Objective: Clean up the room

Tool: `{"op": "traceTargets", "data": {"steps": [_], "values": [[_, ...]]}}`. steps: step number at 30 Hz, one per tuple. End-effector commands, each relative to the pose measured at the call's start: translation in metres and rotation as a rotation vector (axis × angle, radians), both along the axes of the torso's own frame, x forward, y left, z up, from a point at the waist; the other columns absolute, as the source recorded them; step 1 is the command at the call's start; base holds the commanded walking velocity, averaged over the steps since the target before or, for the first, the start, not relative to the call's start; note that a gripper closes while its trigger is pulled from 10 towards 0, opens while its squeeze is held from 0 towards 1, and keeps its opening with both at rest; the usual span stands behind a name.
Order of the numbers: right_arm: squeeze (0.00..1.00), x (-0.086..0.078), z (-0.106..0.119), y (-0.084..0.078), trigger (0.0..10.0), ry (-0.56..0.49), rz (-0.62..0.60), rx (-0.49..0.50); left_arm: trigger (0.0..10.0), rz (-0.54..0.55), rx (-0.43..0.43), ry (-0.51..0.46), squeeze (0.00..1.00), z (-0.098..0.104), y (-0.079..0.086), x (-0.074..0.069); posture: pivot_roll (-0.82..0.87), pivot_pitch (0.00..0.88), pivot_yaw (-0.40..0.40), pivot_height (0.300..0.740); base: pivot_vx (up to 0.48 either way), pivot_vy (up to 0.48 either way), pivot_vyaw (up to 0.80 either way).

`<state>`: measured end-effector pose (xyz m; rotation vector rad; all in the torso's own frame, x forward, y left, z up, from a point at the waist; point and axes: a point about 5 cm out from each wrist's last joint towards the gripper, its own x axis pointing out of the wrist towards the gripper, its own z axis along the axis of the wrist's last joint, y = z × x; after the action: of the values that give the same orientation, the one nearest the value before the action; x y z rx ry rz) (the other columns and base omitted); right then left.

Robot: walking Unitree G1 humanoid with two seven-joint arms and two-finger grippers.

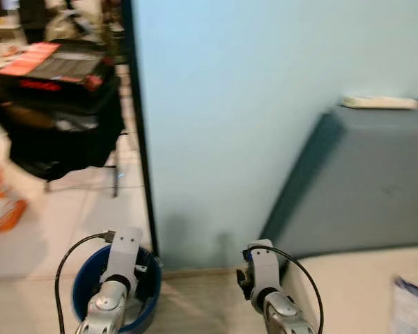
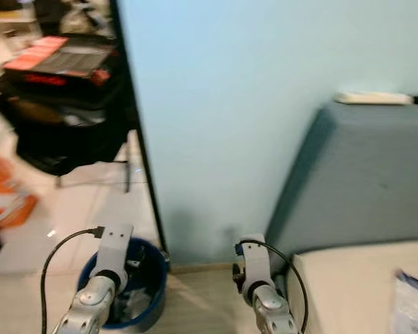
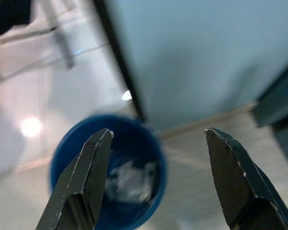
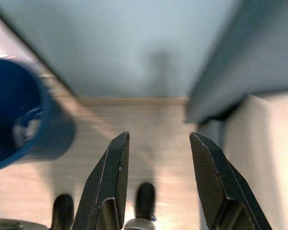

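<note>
Left gripper (image 3: 157, 132) fingers spread wide and empty above the blue bin (image 3: 62, 148), white scraps (image 3: 129, 179) inside, right gripper (image 4: 158, 136) fingers parted, empty, beside the bin, bin against the pale blue wall (image 1: 251, 90)

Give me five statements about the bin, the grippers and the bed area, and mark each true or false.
1. The blue bin stands on the floor by the foot of the light blue wall. True.
2. The blue bin is empty. False: pale crumpled scraps lie inside it.
3. The left gripper is above the bin with its fingers spread. True.
4. The right gripper holds a piece of rubbish. False: its fingers are apart with nothing between them.
5. A white flat object lies on top of the grey headboard. True.
</note>
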<state>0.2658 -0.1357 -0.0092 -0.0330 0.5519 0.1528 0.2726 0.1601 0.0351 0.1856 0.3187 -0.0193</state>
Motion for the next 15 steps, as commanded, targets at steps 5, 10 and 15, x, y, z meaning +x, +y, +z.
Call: {"op": "traceTargets", "data": {"steps": [5,10,15], "values": [[0.0,-0.004,-0.003,0.003,10.0,0.02,-0.004,0.016,10.0,-0.023,0.005,0.006,0.0,-0.002,-0.003,-0.001,-0.01,0.107,-0.038,0.74,0.0,0.0,-0.8],[0.0,-0.003,-0.003,0.0,10.0,0.012,-0.014,0.008,10.0,-0.019,0.014,-0.009,0.0,-0.001,-0.001,0.001,-0.01,0.112,-0.036,0.74,0.0,0.0,-0.8],[0.0,-0.002,-0.003,-0.008,10.0,0.008,-0.05,0.006,10.0,-0.025,0.023,-0.025,0.0,0.004,-0.003,0.008,-0.02,0.118,-0.031,0.74,0.0,0.0,-0.8]]}}
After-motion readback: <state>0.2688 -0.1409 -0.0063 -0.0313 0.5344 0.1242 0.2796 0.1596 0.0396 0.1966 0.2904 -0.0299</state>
